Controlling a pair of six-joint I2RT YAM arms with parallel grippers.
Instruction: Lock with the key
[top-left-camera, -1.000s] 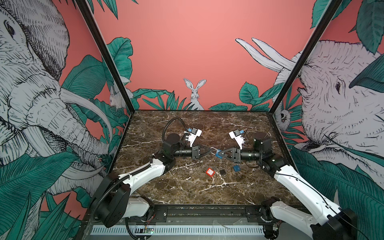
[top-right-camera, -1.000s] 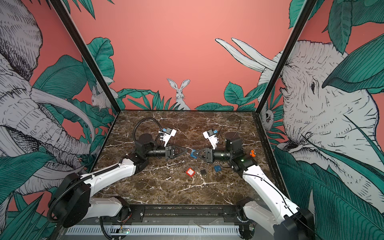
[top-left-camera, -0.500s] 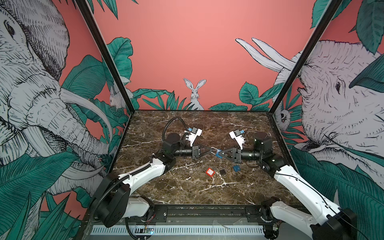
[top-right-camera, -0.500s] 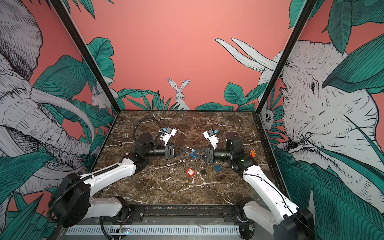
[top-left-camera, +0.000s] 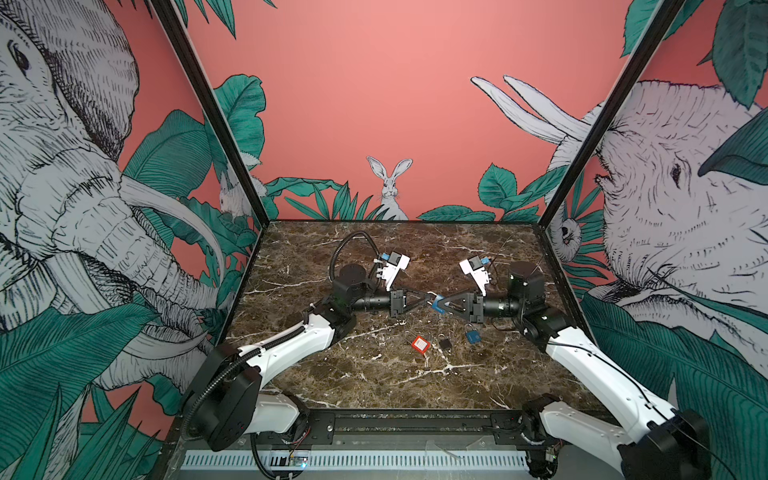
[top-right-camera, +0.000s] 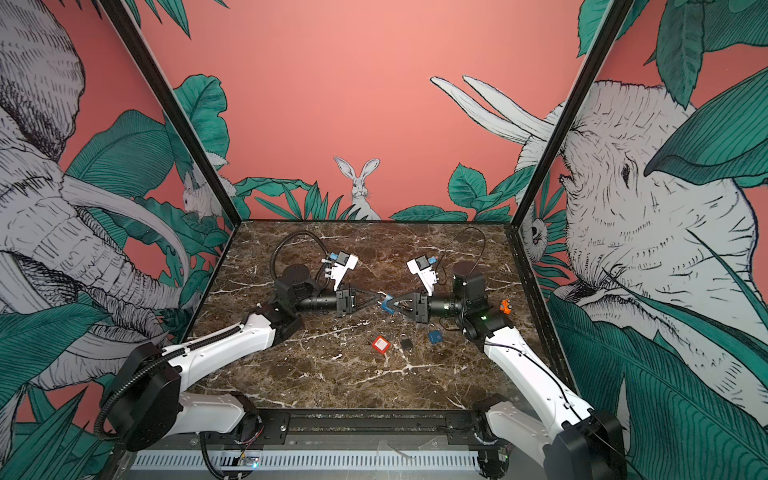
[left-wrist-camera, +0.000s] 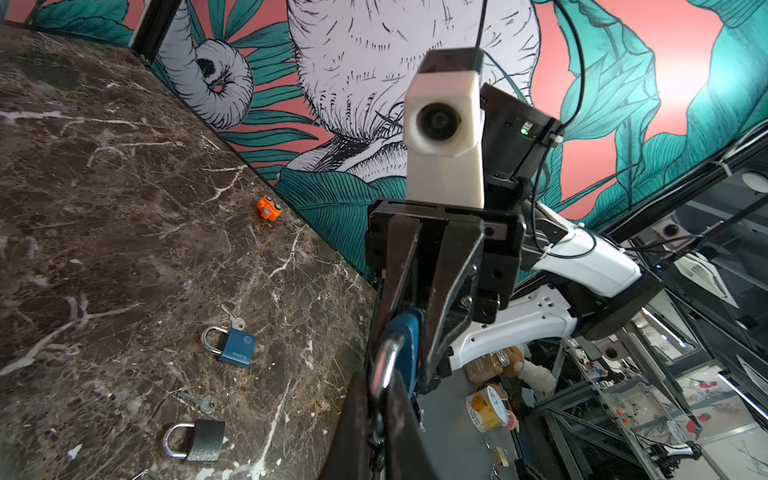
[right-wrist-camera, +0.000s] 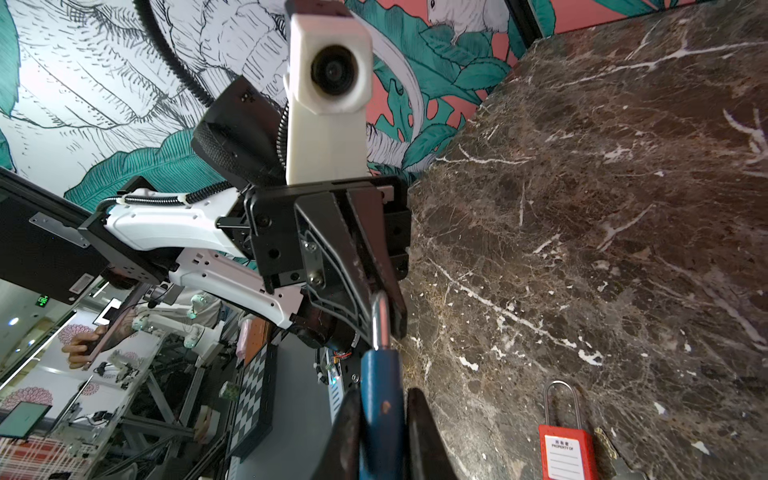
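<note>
A blue padlock (top-left-camera: 438, 305) hangs in the air between both arms over the middle of the marble table. My right gripper (right-wrist-camera: 380, 411) is shut on its blue body (right-wrist-camera: 380, 399). My left gripper (left-wrist-camera: 380, 386) faces it and is shut on the padlock's silver shackle (left-wrist-camera: 384, 361). In both top views the two grippers meet tip to tip, left gripper (top-right-camera: 379, 298) against right gripper (top-right-camera: 392, 304). One key (left-wrist-camera: 232, 318) lies on the table by a loose blue padlock (left-wrist-camera: 232, 347), another key (left-wrist-camera: 199, 402) by a grey padlock (left-wrist-camera: 195, 439). Neither gripper holds a key.
A red padlock (top-left-camera: 420, 344), the grey padlock (top-left-camera: 445, 344) and the loose blue padlock (top-left-camera: 473, 336) lie on the table in front of the grippers. A small orange object (top-right-camera: 505, 306) sits by the right wall. The painted walls close in three sides.
My left gripper's jaws have closed the last bit onto the shackle. Both arms have moved only slightly, and the right grip is unchanged.
</note>
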